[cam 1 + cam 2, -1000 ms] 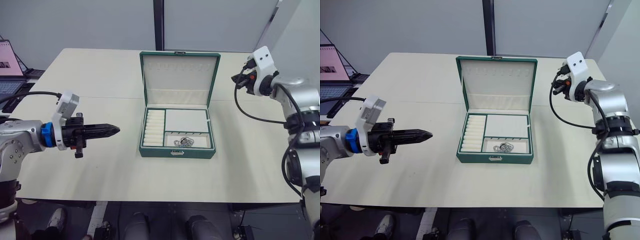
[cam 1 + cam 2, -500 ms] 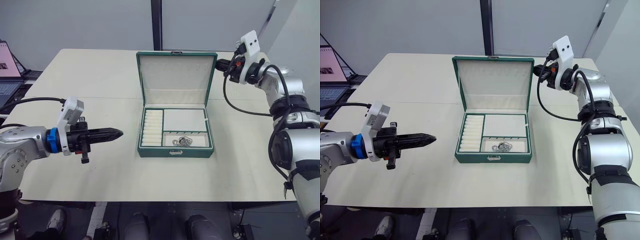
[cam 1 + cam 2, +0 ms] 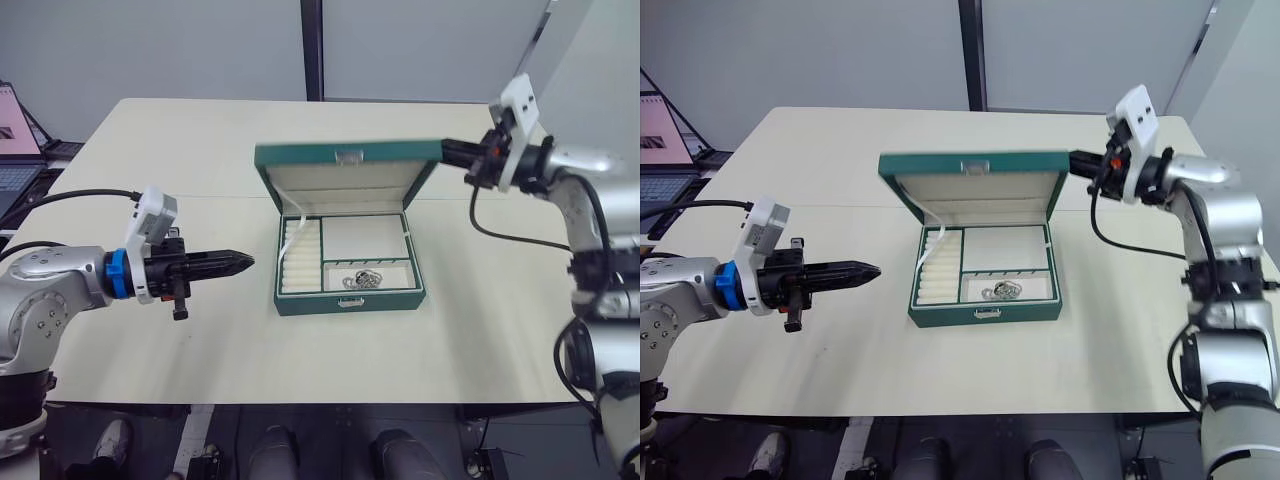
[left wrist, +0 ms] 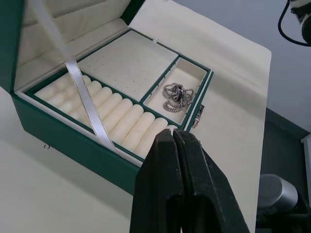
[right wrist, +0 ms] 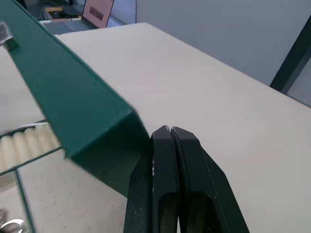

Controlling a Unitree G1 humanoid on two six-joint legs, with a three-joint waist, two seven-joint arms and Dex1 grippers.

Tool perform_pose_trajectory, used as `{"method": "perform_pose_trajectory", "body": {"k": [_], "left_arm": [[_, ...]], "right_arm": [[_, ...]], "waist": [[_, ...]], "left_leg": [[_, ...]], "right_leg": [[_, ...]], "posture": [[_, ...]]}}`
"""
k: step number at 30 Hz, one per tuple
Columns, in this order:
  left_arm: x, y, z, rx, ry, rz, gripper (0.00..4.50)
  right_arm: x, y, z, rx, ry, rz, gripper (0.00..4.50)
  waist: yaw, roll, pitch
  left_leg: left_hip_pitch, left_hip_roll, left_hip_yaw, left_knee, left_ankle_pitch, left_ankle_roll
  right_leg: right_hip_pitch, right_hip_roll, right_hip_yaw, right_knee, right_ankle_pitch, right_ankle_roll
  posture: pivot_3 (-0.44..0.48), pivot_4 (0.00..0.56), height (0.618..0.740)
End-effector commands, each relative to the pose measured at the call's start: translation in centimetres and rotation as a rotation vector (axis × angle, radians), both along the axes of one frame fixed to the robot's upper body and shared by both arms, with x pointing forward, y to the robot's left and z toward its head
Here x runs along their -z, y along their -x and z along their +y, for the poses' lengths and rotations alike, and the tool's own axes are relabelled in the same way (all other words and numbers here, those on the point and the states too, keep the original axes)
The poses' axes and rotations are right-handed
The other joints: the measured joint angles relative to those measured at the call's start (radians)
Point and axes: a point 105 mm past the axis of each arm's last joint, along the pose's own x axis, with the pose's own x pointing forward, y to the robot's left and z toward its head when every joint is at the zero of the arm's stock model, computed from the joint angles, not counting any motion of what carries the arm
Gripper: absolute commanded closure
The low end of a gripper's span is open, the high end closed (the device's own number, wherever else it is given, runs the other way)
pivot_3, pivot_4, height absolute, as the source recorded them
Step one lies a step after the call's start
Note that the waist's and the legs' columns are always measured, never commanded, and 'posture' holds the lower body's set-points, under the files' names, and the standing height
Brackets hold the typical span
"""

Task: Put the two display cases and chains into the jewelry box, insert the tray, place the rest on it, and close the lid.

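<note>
tray [image 3: 345, 252] seated in jewelry box [image 3: 348, 300] mid-worktop [image 3: 200, 150], chain [image 4: 176, 94] on it; lid [image 3: 345, 155] half down, right end effector [image 5: 167, 132] pinched empty against its corner; left end effector [image 3: 240, 262] closed, empty; only closing left

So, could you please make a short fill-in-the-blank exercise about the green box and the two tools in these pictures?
1. The lid of the jewelry box is partly ____.
2. The right tool is at the lid's ____ corner.
3. The silver chains lie in a compartment of the ____.
4. The left tool, with fingers ____, hangs over the table beside the box.

Missing words: closed; right; tray; shut
</note>
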Motion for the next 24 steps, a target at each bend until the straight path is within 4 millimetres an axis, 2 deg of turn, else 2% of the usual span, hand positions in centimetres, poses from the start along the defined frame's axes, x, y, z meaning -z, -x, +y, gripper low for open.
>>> {"method": "perform_pose_trajectory", "body": {"k": [1, 3, 6, 9, 13, 18, 24], "left_arm": [[-1.0, -0.1, 0.3, 0.011, -0.022, -0.041, 4.49], [-0.9, -0.3, 0.3, 0.016, -0.024, -0.037, 4.49], [-0.8, -0.8, 0.3, 0.013, -0.026, -0.041, 4.49], [-0.8, -1.7, 0.7, -0.037, -0.003, -0.041, 4.49], [0.2, -2.4, 2.0, -0.114, -0.065, -0.060, 4.49], [1.3, -2.5, 4.0, -0.221, -0.160, -0.098, 4.49], [1.4, -2.2, 4.6, -0.233, -0.195, -0.154, 4.49]], "right_arm": [[-1.5, 3.6, 0.4, -0.014, -0.009, -0.047, 4.46], [-0.1, 5.6, 0.3, 0.006, 0.005, -0.010, 4.46], [1.4, 7.5, -0.3, 0.058, 0.023, 0.030, 4.46], [2.8, 9.3, -2.2, 0.141, 0.050, 0.080, 4.46], [4.9, 11.4, -4.2, 0.226, 0.079, 0.156, 4.46], [6.9, 13.0, -5.6, 0.313, 0.068, 0.221, 4.46], [7.7, 13.2, -5.9, 0.343, 0.047, 0.238, 4.46]], "waist": [[0.001, 0.000, 0.000], [0.006, 0.000, 0.000], [0.016, 0.000, 0.000], [0.023, 0.000, 0.000], [0.026, -0.001, 0.000], [0.020, -0.001, -0.001], [0.023, -0.002, 0.000]], "left_leg": [[0.000, 0.000, 0.000, 0.000, 0.000, 0.000], [0.000, 0.000, -0.001, 0.000, 0.000, 0.000], [0.000, 0.000, -0.001, 0.000, 0.000, -0.001], [0.000, -0.001, -0.001, 0.000, 0.000, 0.000], [0.000, -0.001, -0.001, 0.000, 0.000, 0.000], [0.000, -0.001, -0.001, 0.000, 0.000, 0.000], [0.000, -0.001, -0.002, 0.000, 0.000, 0.000]], "right_leg": [[0.000, 0.000, 0.000, 0.000, 0.000, 0.000], [0.000, 0.000, 0.000, 0.000, 0.000, 0.000], [0.001, 0.000, 0.000, -0.001, 0.000, 0.000], [0.001, 0.000, 0.000, 0.000, 0.000, 0.000], [0.002, 0.000, 0.000, -0.002, 0.000, 0.000], [0.002, 0.000, 0.000, -0.001, 0.000, 0.000], [0.003, 0.000, 0.000, -0.001, 0.000, 0.000]], "posture": [[0.000, 0.150, 0.740], [0.000, 0.150, 0.740], [0.000, 0.150, 0.740], [0.000, 0.150, 0.740], [0.000, 0.150, 0.740], [0.000, 0.150, 0.740], [0.000, 0.150, 0.740]]}}
